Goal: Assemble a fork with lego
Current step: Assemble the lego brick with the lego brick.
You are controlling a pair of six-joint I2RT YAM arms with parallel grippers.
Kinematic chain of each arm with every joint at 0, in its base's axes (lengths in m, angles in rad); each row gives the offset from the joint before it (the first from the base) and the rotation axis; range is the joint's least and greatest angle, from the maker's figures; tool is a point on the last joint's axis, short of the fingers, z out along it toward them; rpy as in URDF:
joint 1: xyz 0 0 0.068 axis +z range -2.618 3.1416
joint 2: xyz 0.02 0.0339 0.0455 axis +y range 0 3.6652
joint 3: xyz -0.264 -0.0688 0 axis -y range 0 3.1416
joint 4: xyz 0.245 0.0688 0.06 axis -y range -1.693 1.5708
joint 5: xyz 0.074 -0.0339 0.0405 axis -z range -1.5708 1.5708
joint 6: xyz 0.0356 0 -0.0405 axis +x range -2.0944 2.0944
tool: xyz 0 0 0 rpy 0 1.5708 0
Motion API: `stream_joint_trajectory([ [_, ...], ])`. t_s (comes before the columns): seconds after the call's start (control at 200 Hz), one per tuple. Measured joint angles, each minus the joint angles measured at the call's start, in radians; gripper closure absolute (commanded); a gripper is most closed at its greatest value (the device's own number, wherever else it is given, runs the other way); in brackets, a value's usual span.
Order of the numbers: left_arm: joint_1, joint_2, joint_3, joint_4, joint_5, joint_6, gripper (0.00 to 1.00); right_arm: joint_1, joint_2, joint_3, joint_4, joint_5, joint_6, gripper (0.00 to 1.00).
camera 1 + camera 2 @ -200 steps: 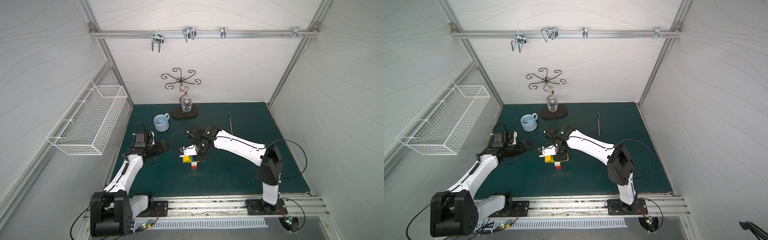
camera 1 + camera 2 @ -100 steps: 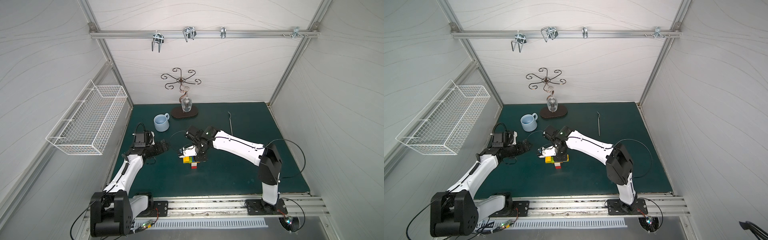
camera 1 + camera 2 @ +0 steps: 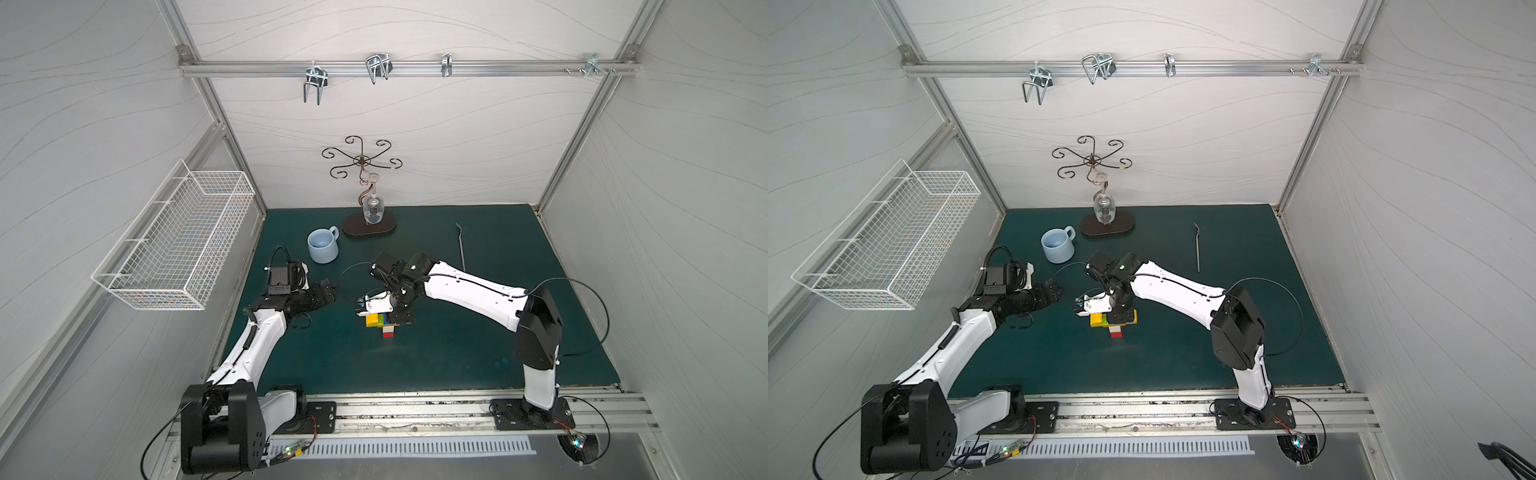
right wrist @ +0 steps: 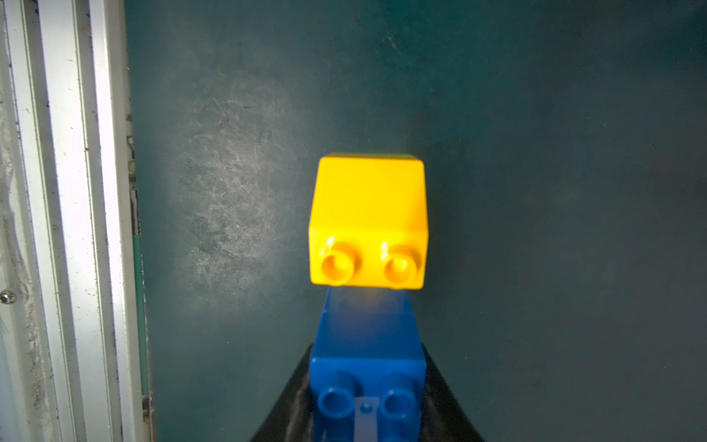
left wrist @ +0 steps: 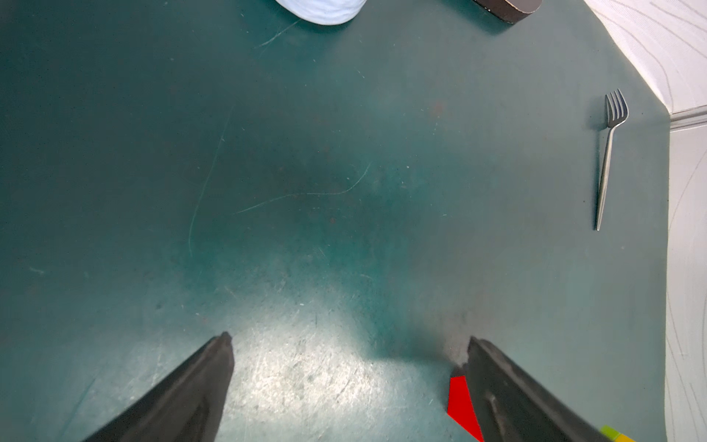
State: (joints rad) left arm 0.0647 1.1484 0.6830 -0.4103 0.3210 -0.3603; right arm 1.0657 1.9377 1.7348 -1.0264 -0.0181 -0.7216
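Blue plastic sits in the right gripper (image 4: 367, 415): its black fingers (image 4: 445, 398) are closed on the flanks of the blue brick (image 4: 367, 344), whose studs face the wrist camera. Directly beyond it, close against it, a yellow brick (image 4: 367, 218) lies on the dark green mat (image 4: 554, 191); whether the two are joined cannot be told.

In both top views this gripper points down onto the lego fork (image 3: 388, 330) (image 3: 1116, 330), which lies near the middle of the mat. The gripper covers the prong end. Yellow and lime green show beside it, and the white-and-red handle sticks out toward the front rail.

The left gripper (image 3: 328, 291) hangs just to the left of the lego fork, apart from it, jaws spread wide and holding nothing. In its wrist view the fingers (image 5: 206, 386) frame bare mat, and the red brick (image 5: 461, 402) shows beside one of them.

A metal fork (image 3: 460, 245) and a light blue mug (image 3: 322, 246) lie well apart, toward the back wall
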Motion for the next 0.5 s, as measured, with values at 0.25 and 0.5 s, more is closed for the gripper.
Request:
stream_joint_trajectory([
  [0.25,0.000,0.000,0.000,0.000,0.000,0.000,0.00,0.001,0.044,0.064,-0.058,0.017,0.000,1.00],
  [0.5,0.000,0.000,0.000,0.000,0.000,0.000,0.00,0.009,0.079,0.113,-0.105,0.026,0.001,1.00],
])
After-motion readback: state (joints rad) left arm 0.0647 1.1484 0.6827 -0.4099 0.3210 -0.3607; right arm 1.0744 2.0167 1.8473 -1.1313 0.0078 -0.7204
